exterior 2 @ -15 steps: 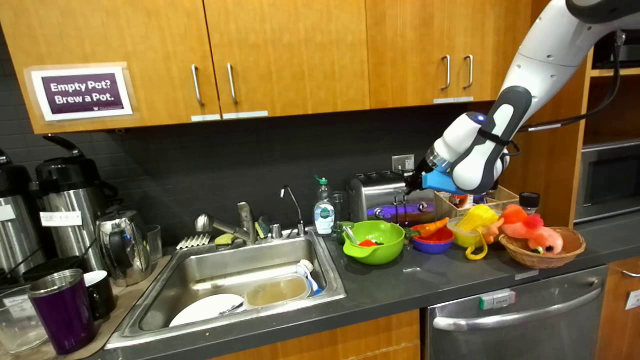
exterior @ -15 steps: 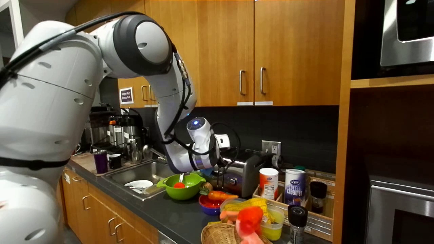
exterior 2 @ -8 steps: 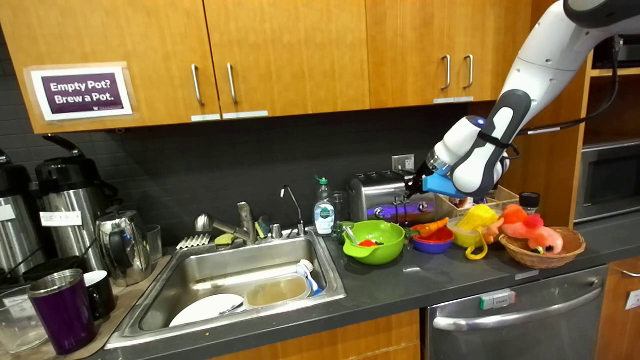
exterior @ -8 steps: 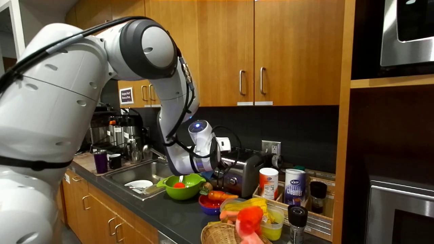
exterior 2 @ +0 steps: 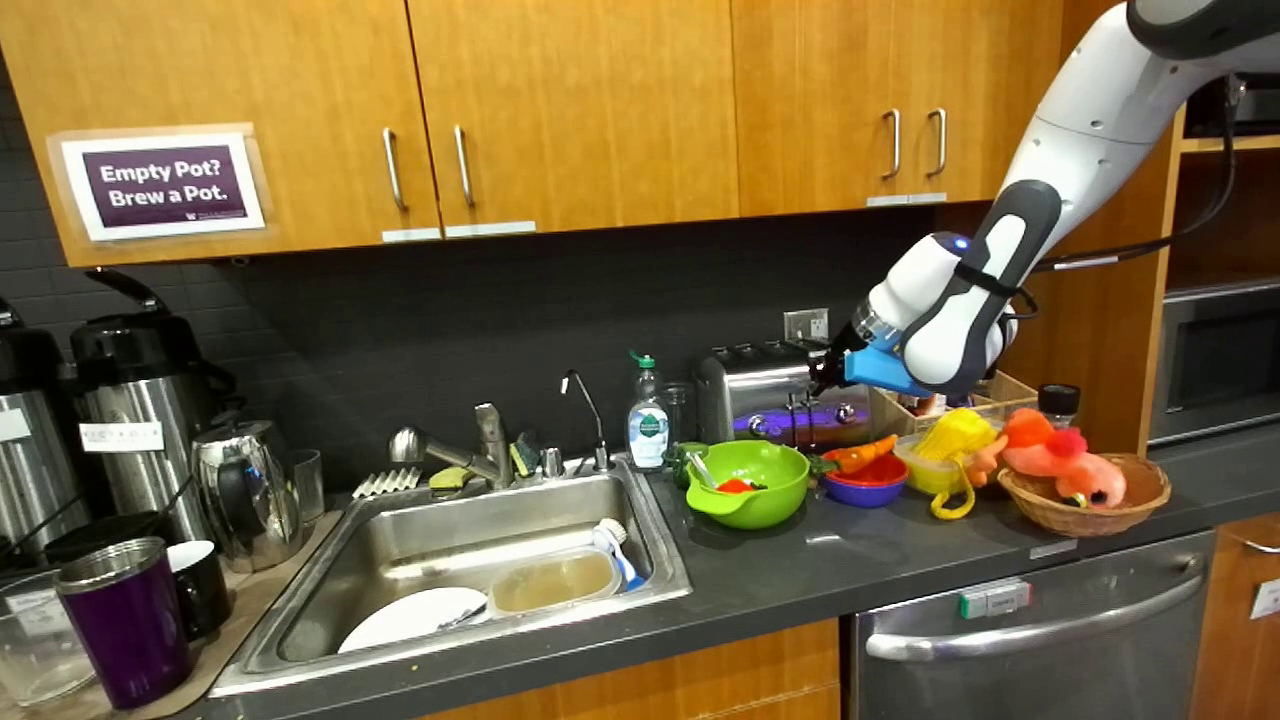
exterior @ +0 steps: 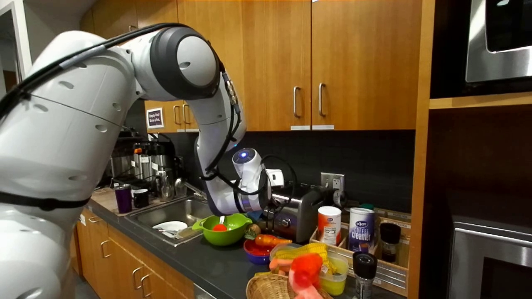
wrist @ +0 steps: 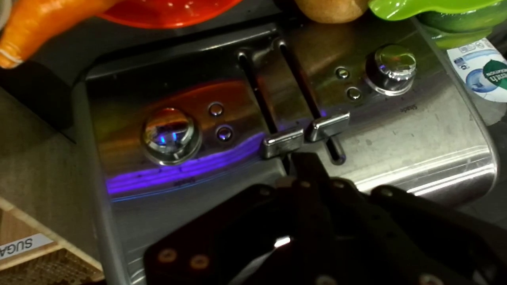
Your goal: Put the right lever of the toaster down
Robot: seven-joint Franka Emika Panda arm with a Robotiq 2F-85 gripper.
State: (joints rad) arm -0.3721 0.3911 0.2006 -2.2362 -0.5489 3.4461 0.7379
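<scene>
The shiny silver toaster (exterior: 306,214) stands on the counter against the wall; it also shows in an exterior view (exterior 2: 735,400) and fills the wrist view (wrist: 427,138). The wrist view is upside down, so the right lever (wrist: 282,143) appears left of the left lever (wrist: 329,126). Both levers sit near the upper ends of their slots. My gripper (wrist: 309,162) is shut and empty, its dark fingertips close above the right lever, toward the toaster's top. Whether they touch cannot be told. In an exterior view the gripper (exterior 2: 820,375) is at the toaster's front.
A green bowl (exterior 2: 752,500), a blue bowl (exterior 2: 865,494) with a red bowl and carrot (exterior 2: 862,456) stand before the toaster. A wooden organizer (exterior 2: 1000,402) is to its right, a soap bottle (exterior 2: 648,425) to its left. A basket (exterior 2: 1050,520) holds a plush toy.
The arm has shifted slightly downward in both exterior views, the gripper hardly at all, mostly in the first half second. The toaster and other objects have not moved.
</scene>
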